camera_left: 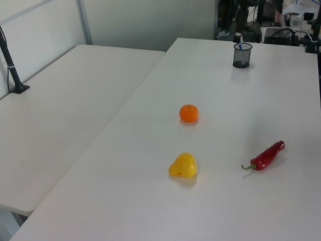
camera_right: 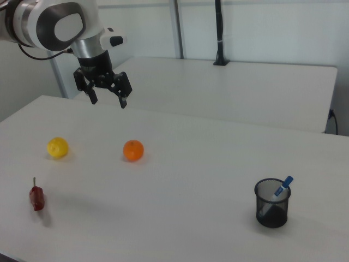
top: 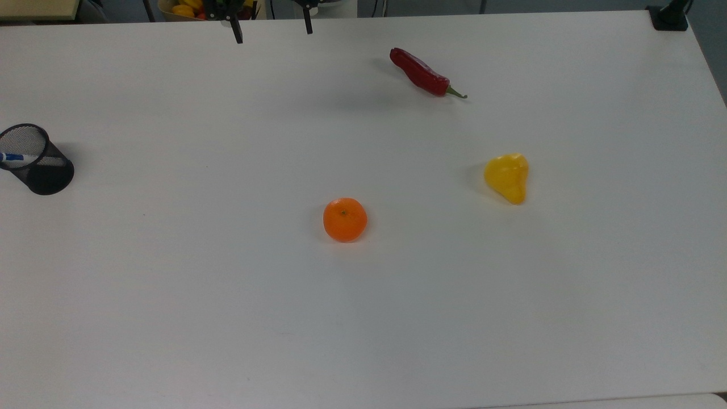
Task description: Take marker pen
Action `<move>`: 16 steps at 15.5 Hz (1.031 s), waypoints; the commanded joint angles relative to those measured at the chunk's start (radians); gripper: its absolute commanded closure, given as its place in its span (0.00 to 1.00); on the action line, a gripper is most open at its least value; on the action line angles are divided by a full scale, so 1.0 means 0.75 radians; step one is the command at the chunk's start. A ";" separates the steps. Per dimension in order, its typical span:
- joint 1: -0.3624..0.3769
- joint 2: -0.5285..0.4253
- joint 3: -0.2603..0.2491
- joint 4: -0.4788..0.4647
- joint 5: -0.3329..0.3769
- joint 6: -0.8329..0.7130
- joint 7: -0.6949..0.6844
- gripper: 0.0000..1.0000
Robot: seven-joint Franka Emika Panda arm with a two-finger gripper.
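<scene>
From where I sit, the whole move turns on one gap: the marker pen (camera_right: 282,189) stands leaning in the black mesh pen cup (camera_right: 271,203) at the right view's far right, while my gripper (camera_right: 107,98) hangs high over the table at the right view's upper left, so the pen lies well apart from it, across less than half the width of the white table (camera_right: 185,180). The fingers (camera_right: 123,101) are spread apart and hold nothing. Reading the top view left to right, the cup sits at the left edge with the pen's blue and white barrel (top: 12,158) showing inside its rim, the two fingertips dangle in at the upper edge, then come the orange (top: 345,219), the red chilli (top: 422,73) and a yellow pear-shaped fruit (top: 507,177). The pen's long axis runs steeply up out of the cup, blue end tipped toward the right view's right, so I judge I should come down from above, over that upper end. Nothing stands between gripper and cup; the cup's rim is the one thing to avoid.
</scene>
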 commanded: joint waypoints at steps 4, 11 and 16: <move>0.014 -0.013 -0.026 0.006 -0.013 -0.087 -0.016 0.00; 0.008 -0.023 -0.026 0.017 -0.015 -0.140 -0.016 0.00; 0.008 -0.029 -0.052 0.017 -0.084 -0.138 -0.038 0.00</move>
